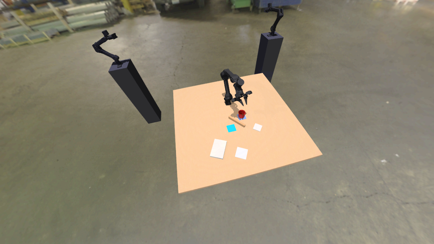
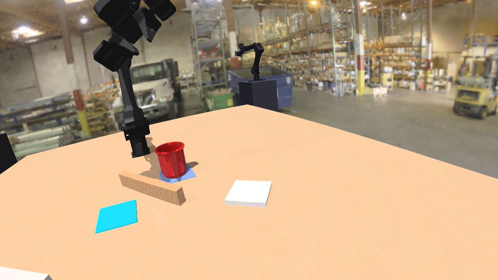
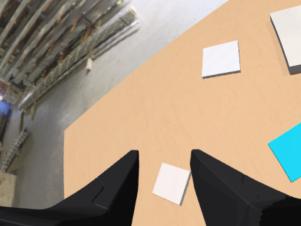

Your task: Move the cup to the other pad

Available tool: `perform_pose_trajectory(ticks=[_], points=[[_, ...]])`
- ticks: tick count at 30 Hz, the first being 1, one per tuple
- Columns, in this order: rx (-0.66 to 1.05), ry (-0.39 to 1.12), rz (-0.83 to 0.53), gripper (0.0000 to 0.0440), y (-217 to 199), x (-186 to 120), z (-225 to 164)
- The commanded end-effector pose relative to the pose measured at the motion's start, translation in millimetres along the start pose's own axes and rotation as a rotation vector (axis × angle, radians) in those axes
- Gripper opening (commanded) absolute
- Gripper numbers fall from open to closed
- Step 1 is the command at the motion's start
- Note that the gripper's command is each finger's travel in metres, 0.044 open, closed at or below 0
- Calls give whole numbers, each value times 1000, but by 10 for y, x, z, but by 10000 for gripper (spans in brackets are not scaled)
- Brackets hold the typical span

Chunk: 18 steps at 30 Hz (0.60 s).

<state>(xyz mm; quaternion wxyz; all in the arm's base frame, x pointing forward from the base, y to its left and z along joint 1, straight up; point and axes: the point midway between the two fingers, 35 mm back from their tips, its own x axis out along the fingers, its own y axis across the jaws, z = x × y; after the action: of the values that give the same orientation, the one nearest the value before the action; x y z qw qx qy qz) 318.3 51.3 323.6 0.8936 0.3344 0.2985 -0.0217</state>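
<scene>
Glossy round red cup (image 1: 241, 114) (image 2: 171, 160) upright on a blue pad (image 1: 242, 118) (image 2: 191, 173), grained wooden bar (image 1: 236, 121) (image 2: 151, 188) alongside, flat square cyan pad (image 1: 231, 127) (image 2: 116, 216) (image 3: 290, 154) beyond, black gripper (image 1: 244, 104) (image 3: 165, 157) partly open, holding nothing.

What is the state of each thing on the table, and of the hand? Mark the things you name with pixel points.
Cup (image 1: 241, 114) (image 2: 171, 160): upright, on blue pad
Blue pad (image 1: 242, 119) (image 2: 190, 173): partly covered
Cyan pad (image 1: 231, 127) (image 2: 116, 216) (image 3: 288, 154): flat, uncovered
Wooden bar (image 1: 237, 121) (image 2: 151, 188): lying between the pads
Three white slabs (image 1: 257, 127) (image 2: 248, 191) (image 3: 172, 184): flat, separate
Hand (image 1: 244, 104) (image 2: 143, 48) (image 3: 165, 157): raised, partly open, nothing held
</scene>
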Motion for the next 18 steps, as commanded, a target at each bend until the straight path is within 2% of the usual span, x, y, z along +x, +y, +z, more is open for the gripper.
perform_pose_trajectory(ticks=[1, 18], points=[[50, 44, -19, 137, 18, 21, -55], [254, 226, -173, 127, 24, 101, -329]])
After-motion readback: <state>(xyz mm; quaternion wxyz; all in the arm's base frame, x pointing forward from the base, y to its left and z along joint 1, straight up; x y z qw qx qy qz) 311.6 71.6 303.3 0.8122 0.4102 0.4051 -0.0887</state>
